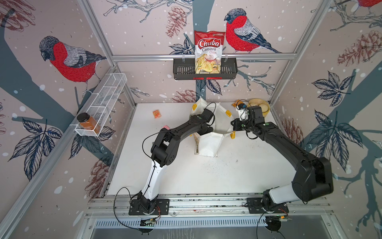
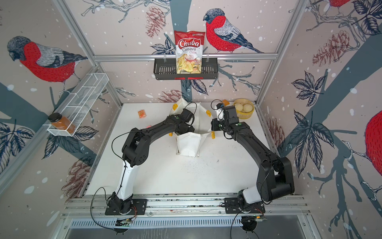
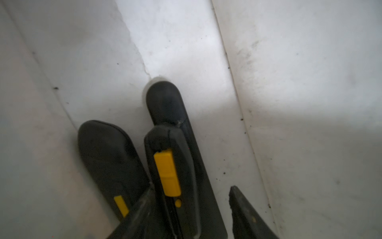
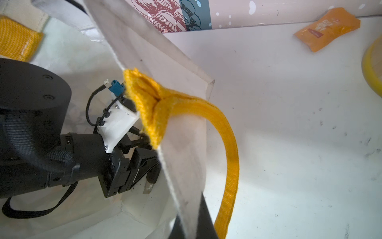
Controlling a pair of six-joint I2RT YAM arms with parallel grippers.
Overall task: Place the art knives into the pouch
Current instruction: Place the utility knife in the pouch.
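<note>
The art knife [image 3: 186, 155] is inside the pouch [image 3: 299, 82]. It is black with a yellow slider on top, and it lies on the white cloth deep in the pouch. An other black thing [image 3: 107, 157] with a bit of yellow lies just beside it. I cannot tell what that is.

The left gripper [image 3: 192, 187] reaches down into the pouch from above. Its jaws stand apart with the art knife between them. There is a gap between the knife and one finger [image 3: 244, 213], so nothing is pinched.

In both top views the pouch [image 1: 208, 142] [image 2: 188, 142] stands on the white desk [image 1: 206, 178] with its mouth wide open. The right gripper [image 4: 192, 225] is closed tight on the cloth at the pouch's rim. It is next to a yellow handle [image 4: 229, 161] that hangs down outside the pouch.

A yellow bowl [image 1: 266, 112] with round pale things in it sits near the pouch, on the right arm's side. A small orange packet [image 4: 326, 29] lies just beside the bowl. A second orange packet [image 1: 157, 113] lies well apart from the pouch, on the left arm's side.

High on the wall behind the pouch hangs a black basket [image 1: 182, 70] with a bag of Chuba Cassava Chips [image 1: 208, 51] in it. Far from the pouch, on the left arm's side, a white wire shelf [image 1: 109, 93] holds a jar [image 1: 87, 123] with a black lid.
</note>
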